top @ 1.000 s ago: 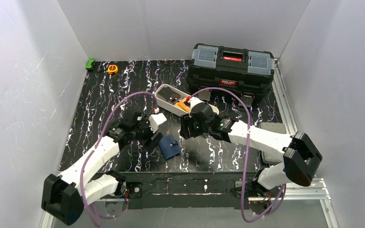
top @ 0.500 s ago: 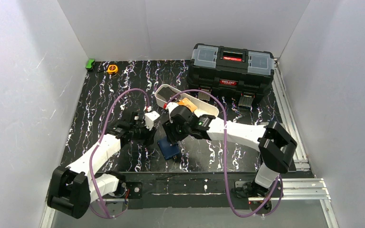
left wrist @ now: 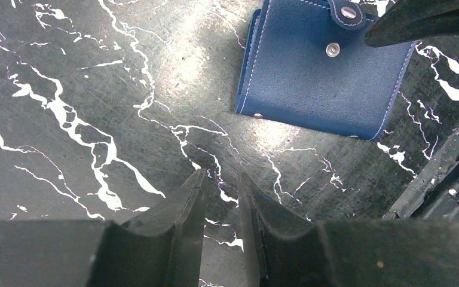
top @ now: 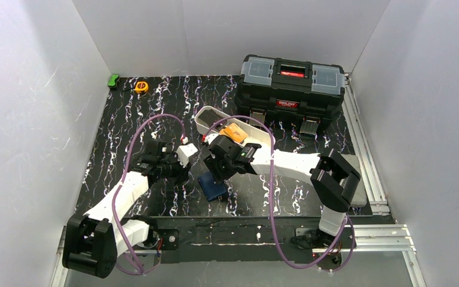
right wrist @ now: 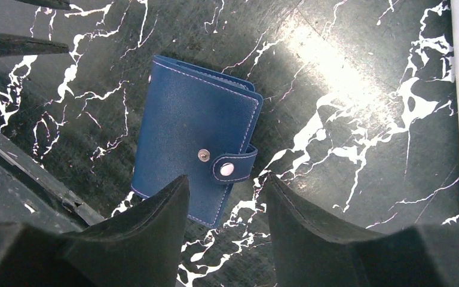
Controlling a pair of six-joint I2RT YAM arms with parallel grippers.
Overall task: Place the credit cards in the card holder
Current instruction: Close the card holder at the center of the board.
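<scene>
The card holder (top: 212, 186) is a navy wallet lying folded on the black marbled table, its snap tab off the stud. It also shows in the left wrist view (left wrist: 326, 66) and the right wrist view (right wrist: 194, 140). My right gripper (right wrist: 226, 177) hovers open over the card holder's tab edge, nothing between its fingers. My left gripper (left wrist: 221, 176) sits just left of the card holder, apart from it, jaws nearly together with a narrow empty gap. An orange credit card (top: 234, 132) lies in the white tray (top: 205, 115); my right arm hides part of the tray.
A big black toolbox (top: 291, 86) stands at the back right. A yellow tape measure (top: 141, 86) and a small green object (top: 114, 80) lie at the back left. The table's front rail (left wrist: 442, 173) runs close to the card holder. White walls enclose the table.
My right gripper swung left from the tray to a spot above the card holder. My left gripper's jaws narrowed a lot and the arm drew slightly left.
</scene>
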